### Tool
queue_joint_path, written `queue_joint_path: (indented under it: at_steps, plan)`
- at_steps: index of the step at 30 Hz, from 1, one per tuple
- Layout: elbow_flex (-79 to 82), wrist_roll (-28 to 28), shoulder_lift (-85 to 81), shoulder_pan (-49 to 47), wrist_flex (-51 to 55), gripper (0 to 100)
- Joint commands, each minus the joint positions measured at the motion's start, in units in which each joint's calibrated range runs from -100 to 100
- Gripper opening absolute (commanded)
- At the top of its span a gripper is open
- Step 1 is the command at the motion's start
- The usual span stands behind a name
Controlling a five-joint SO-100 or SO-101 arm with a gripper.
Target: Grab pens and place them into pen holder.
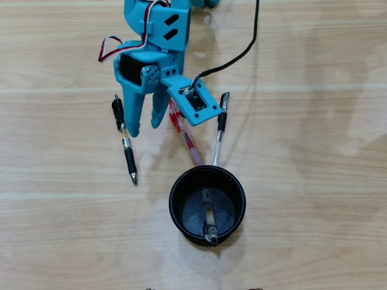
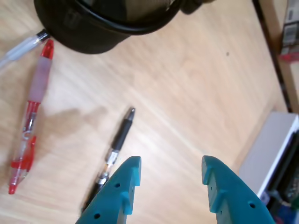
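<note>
My teal gripper hangs open and empty over the wooden table, just right of the black pen, which lies lengthwise. In the wrist view the gripper has its left fingertip over the black pen's lower part. The red pen and the clear pen with a black clip lie side by side, tips near the black pen holder. A grey pen leans inside the holder.
A black cable runs from the wrist camera toward the top of the overhead view. In the wrist view the table edge shows at the right, with a white box beyond it.
</note>
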Motion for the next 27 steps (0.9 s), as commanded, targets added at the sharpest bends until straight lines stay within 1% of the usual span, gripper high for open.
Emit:
queue_joint_path:
  at_steps: [1, 3, 4, 7, 8, 12, 17, 24, 27]
  plan:
    - [-7.1, 3.7, 1.2, 0.5, 3.5, 15]
    - [-7.2, 4.8, 3.8, 2.8, 4.6, 16]
    - [-7.2, 4.1, 6.1, 4.3, 5.2, 16]
    - [-8.5, -0.8, 14.8, 7.7, 12.8, 18]
    - [-9.4, -1.8, 17.9, 8.5, 15.1, 20]
    - [-17.2, -2.9, 28.0, 9.8, 20.2, 33]
    - [-27.6, -8.4, 35.6, 9.7, 29.3, 30]
    - [-29.4, -9.1, 42.2, 9.9, 30.1, 30]
    - [-30.1, -9.1, 43.9, 10.6, 29.9, 26]
